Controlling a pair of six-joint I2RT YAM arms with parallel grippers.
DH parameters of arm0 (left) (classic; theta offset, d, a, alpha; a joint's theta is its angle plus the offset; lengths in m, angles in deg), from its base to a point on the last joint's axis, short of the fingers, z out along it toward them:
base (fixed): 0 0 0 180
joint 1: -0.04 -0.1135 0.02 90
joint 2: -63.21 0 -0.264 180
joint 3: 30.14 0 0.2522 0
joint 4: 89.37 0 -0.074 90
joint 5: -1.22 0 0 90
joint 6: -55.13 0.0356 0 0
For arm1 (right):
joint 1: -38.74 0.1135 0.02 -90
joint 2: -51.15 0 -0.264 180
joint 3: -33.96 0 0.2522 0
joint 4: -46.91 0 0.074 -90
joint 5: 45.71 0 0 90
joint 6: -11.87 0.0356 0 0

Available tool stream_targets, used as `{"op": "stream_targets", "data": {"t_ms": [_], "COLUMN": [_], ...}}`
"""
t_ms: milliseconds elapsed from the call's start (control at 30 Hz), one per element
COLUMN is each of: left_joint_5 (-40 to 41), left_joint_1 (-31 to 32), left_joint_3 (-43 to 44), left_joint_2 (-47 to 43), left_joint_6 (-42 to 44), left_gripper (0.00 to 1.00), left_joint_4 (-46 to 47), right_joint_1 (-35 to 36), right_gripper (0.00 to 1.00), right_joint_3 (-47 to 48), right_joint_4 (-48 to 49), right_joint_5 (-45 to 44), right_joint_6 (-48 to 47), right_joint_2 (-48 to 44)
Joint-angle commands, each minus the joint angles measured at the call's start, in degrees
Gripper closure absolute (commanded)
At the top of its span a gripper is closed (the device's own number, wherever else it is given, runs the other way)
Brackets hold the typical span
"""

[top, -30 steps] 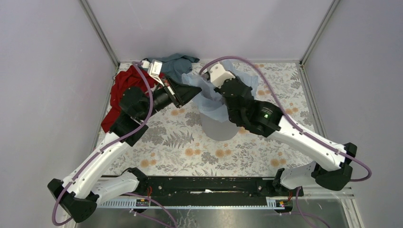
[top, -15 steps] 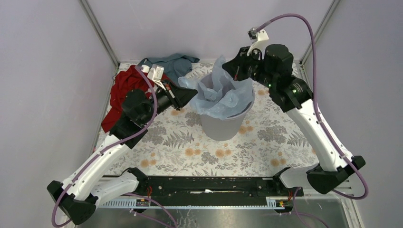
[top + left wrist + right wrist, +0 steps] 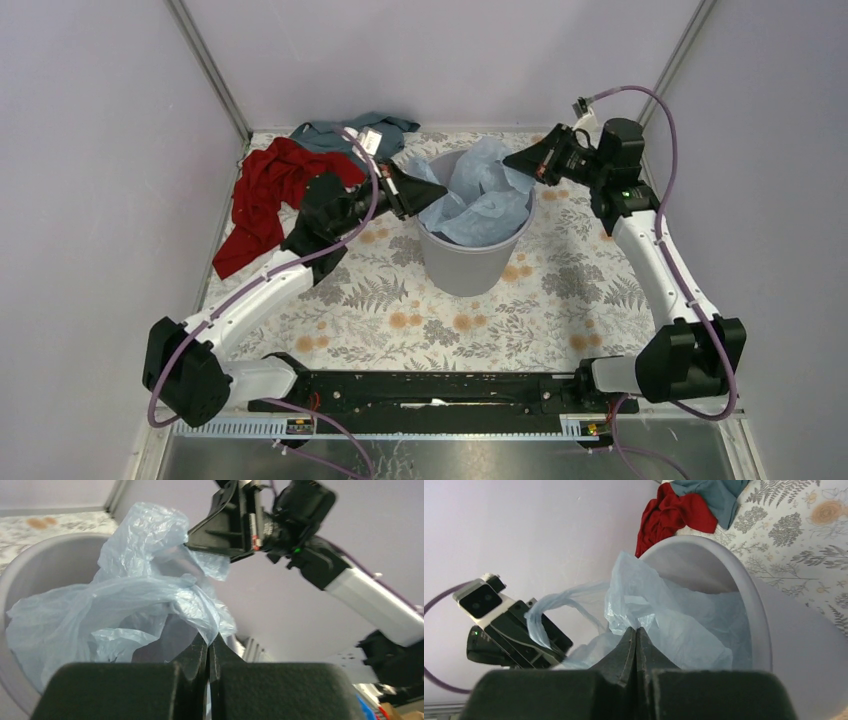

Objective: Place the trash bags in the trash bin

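The light grey trash bin [image 3: 470,268] stands upright mid-table. The pale blue trash bag [image 3: 480,200] sits crumpled in its mouth, rising above the rim; it also shows in the left wrist view [image 3: 130,600] and the right wrist view [image 3: 664,615]. My left gripper [image 3: 420,192] is at the bin's left rim, shut on a pinch of the bag's edge [image 3: 210,625]. My right gripper [image 3: 512,165] is at the bin's far right rim, shut on another pinch of the bag [image 3: 636,622]. The bag's lower part is hidden inside the bin [image 3: 769,630].
A red cloth [image 3: 262,195] lies at the back left of the floral table, and a teal-grey cloth [image 3: 345,135] lies behind it. Both also show in the right wrist view [image 3: 674,515]. Grey walls close the back and sides.
My right arm swung from over the bin down and out to its far right rim, drawing the bag's edge along. My left gripper moved right to the bin's left rim. The bag spread across the opening.
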Motion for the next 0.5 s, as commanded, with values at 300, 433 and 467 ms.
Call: {"op": "stream_targets", "data": {"t_ms": [300, 433, 467], "left_joint_5": [-4.91, -5.06, -4.91], "left_joint_1": [-3.9, -3.94, -3.94], "left_joint_3": [-14.41, -18.7, -19.36], "left_joint_2": [-20.23, -22.55, -23.07], "left_joint_6": [-5.79, -7.46, -7.38], "left_gripper": [1.0, 1.0, 1.0], "left_joint_4": [-1.69, -3.71, -4.4], "right_joint_1": [-1.32, -1.29, -1.29], "right_gripper": [1.0, 1.0, 1.0], "right_joint_3": [8.51, 3.54, 2.44], "right_joint_4": [-38.23, -39.38, -39.28], "right_joint_5": [-21.2, -24.95, -24.77], "right_joint_6": [-30.4, -31.81, -31.92], "right_joint_2": [-17.54, -21.77, -22.18]}}
